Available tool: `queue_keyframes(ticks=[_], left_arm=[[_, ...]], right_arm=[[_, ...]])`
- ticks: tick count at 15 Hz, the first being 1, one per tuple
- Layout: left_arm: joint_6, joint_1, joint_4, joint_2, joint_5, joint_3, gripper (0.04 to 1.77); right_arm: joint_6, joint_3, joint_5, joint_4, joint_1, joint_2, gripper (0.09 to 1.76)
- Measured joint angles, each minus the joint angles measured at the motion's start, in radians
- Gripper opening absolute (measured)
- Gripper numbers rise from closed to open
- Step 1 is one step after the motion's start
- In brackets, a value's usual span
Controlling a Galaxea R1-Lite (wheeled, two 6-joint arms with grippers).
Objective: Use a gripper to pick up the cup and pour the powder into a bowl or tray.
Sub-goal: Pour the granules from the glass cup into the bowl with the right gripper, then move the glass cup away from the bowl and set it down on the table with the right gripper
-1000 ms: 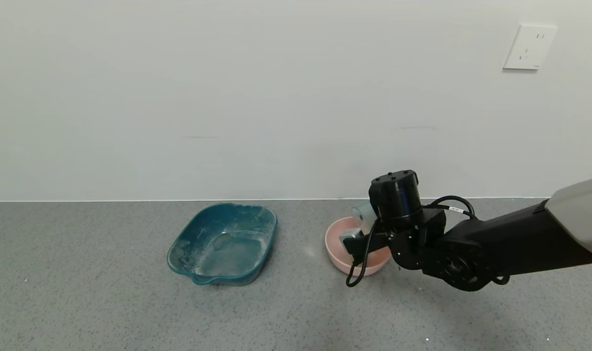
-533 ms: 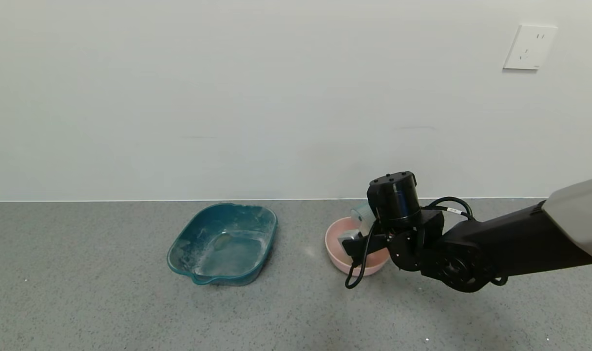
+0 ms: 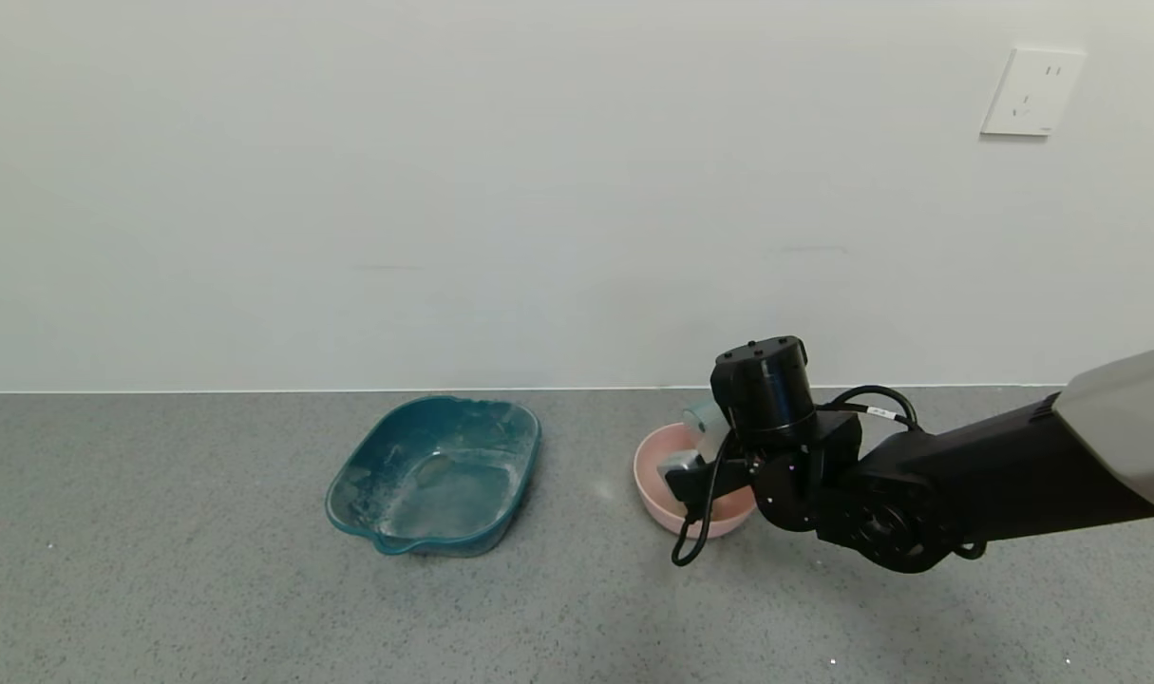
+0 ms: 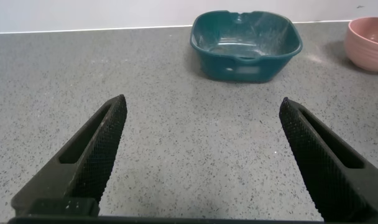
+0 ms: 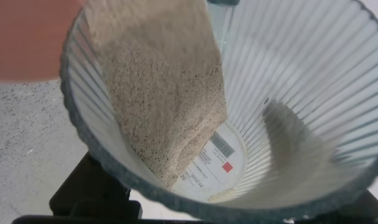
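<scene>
My right gripper (image 3: pixel 706 443) is shut on the cup (image 3: pixel 700 416), a ribbed pale blue-green tumbler, and holds it tipped on its side over the pink bowl (image 3: pixel 651 480). In the right wrist view the cup (image 5: pixel 301 93) fills the picture. The powder (image 5: pixel 158 93) lies as a speckled whitish mass along the cup's wall and reaches its rim, with the pink bowl (image 5: pixel 27 37) beyond the rim. My left gripper (image 4: pixel 201 155) is open and empty, low over the grey table, out of the head view.
A teal squarish tray (image 3: pixel 434 473) dusted with white powder stands left of the bowl; it also shows in the left wrist view (image 4: pixel 245 37), with the bowl (image 4: pixel 369 40) beside it. A wall runs close behind both. Bare grey table (image 3: pixel 254 598) lies in front.
My right arm has shifted slightly left and down over the bowl, with the cup still held tipped. The tray and bowl have not moved.
</scene>
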Motion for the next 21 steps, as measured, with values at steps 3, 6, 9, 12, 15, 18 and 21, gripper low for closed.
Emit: queue_keyframes(ticks=[3,6,9,12,15,18,21], left_arm=[[0.0,0.0,0.0,0.0,0.0,0.0,1.76],[0.0,0.0,0.0,0.0,0.0,0.0,1.76],[0.0,0.0,0.0,0.0,0.0,0.0,1.76],[0.0,0.0,0.0,0.0,0.0,0.0,1.76],[0.0,0.0,0.0,0.0,0.0,0.0,1.76],[0.0,0.0,0.001,0.0,0.0,0.0,1.76],[0.0,0.0,0.001,0.0,0.0,0.0,1.76]], right_arm=[[0.006,0.0,0.002,-0.002,-0.001,0.0,1.35],[0.02,0.009,0.013,-0.017,-0.014,-0.006,1.35],[0.113,0.039,0.017,-0.018,-0.026,-0.023,1.35],[0.226,0.078,0.03,-0.017,-0.043,-0.048,1.35],[0.364,0.133,0.047,-0.018,-0.06,-0.077,1.35],[0.567,0.179,0.067,-0.019,-0.071,-0.102,1.35],[0.717,0.198,0.108,-0.024,-0.109,-0.13,1.35]])
